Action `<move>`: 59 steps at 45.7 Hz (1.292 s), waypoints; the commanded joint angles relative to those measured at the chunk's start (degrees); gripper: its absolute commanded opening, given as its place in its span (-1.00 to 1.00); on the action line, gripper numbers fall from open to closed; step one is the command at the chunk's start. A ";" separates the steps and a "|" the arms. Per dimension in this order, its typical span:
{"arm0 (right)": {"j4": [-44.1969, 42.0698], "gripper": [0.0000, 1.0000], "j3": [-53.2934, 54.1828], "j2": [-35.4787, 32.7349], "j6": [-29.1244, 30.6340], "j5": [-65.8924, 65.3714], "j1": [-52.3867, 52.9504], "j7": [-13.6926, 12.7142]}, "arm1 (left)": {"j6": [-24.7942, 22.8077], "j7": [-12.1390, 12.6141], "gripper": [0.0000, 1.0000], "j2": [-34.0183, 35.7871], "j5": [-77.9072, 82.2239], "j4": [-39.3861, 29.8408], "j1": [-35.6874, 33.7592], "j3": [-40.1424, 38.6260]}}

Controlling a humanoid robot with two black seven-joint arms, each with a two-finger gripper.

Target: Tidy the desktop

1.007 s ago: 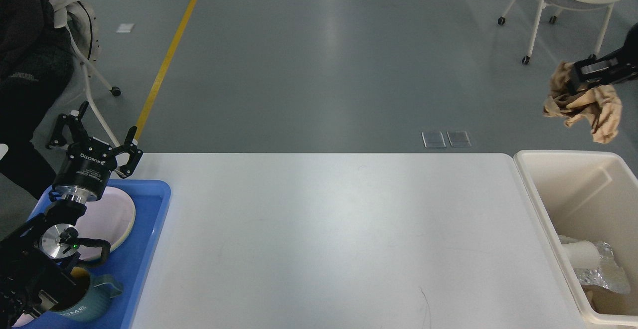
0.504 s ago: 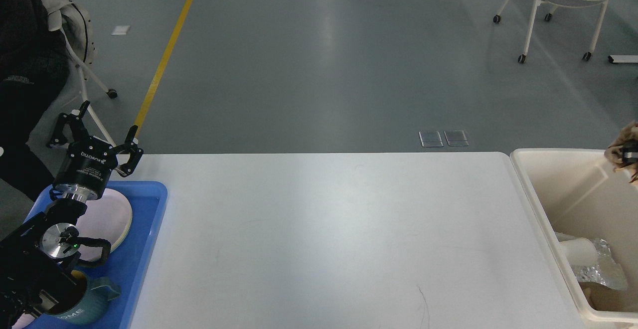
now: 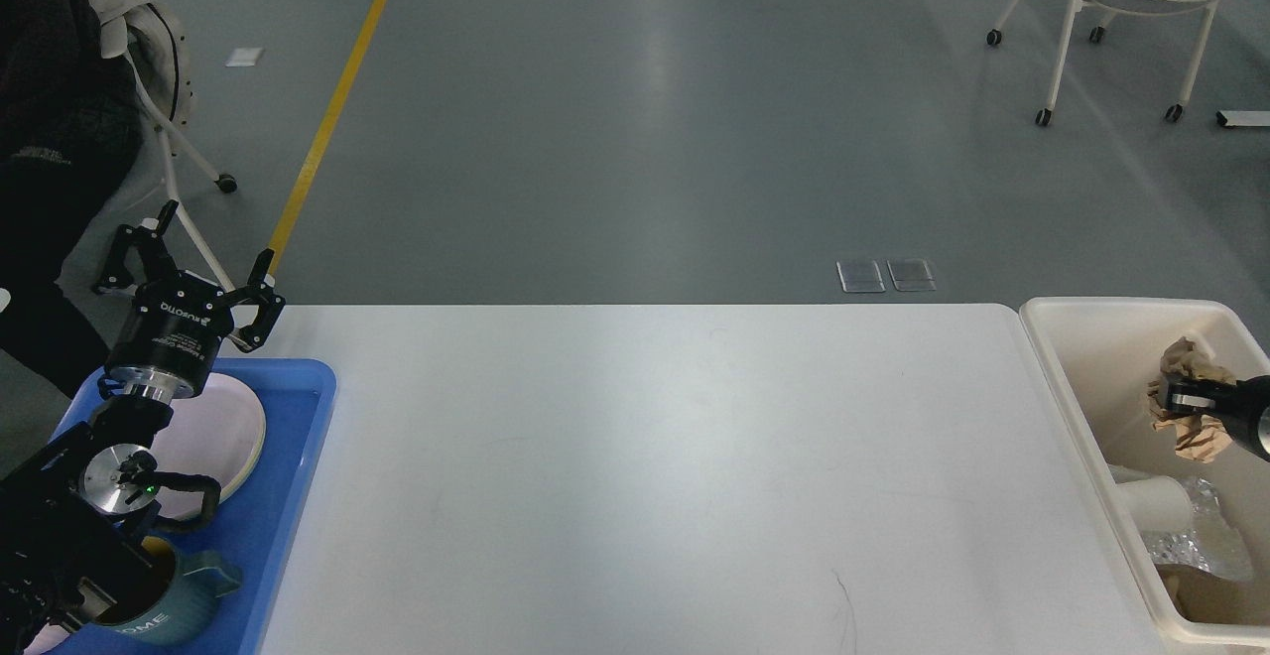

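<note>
White and smooth, the large rectangular surface with rounded corners fills the middle of the view, between a blue plastic tray at its left end and a cream-white rectangular plastic bin at its right end. On the tray lie a round white plate and, nearer the robot, a dark teal ceramic mug with pale lettering. The robot's left gripper hangs above the far left corner of the tray, its black fingers spread apart and holding nothing. Its right gripper reaches in from the right edge over the bin, opened to release a crumpled wad of brown paper. Lower in the bin lie a white paper cup on its side and a crumpled piece of silver foil.
</note>
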 commanded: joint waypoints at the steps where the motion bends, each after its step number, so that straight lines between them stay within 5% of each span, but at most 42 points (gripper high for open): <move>1: 0.04 1.00 0.20 0.03 0.00 0.21 -0.15 0.04 | 0.00 0.00 1.00 0.00 0.04 0.00 0.01 0.04; 14: 0.13 1.00 7.48 -0.23 -0.35 1.00 0.72 0.30 | 0.00 0.00 1.00 0.00 0.04 0.00 0.01 -0.04; 23: 2.76 1.00 46.30 1.08 -0.09 16.46 11.80 0.12 | 0.00 0.00 1.00 0.00 0.04 0.00 0.01 -0.04; 29: 14.53 1.00 73.82 4.60 -0.44 20.16 15.14 0.21 | 0.00 0.00 1.00 0.00 -0.05 0.00 0.01 -0.04; 38: 20.70 1.00 99.32 13.65 0.35 21.04 14.70 0.30 | 0.00 0.00 1.00 0.00 0.04 0.00 0.01 0.04; 42: 19.73 1.00 103.90 17.17 6.30 21.04 12.95 0.83 | 0.00 0.00 1.00 0.00 0.04 -0.08 0.01 0.04; 47: 16.13 1.00 106.72 21.47 18.26 21.30 8.47 5.03 | 0.00 0.00 1.00 0.00 -0.05 -0.08 0.01 0.04; 53: 14.80 1.00 106.72 24.82 23.81 21.39 3.20 12.51 | 0.00 0.00 1.00 0.00 0.04 0.00 0.01 0.04; 59: 14.98 1.00 107.16 26.23 24.26 21.39 2.31 13.75 | 0.00 0.00 1.00 0.00 0.04 0.00 0.01 0.04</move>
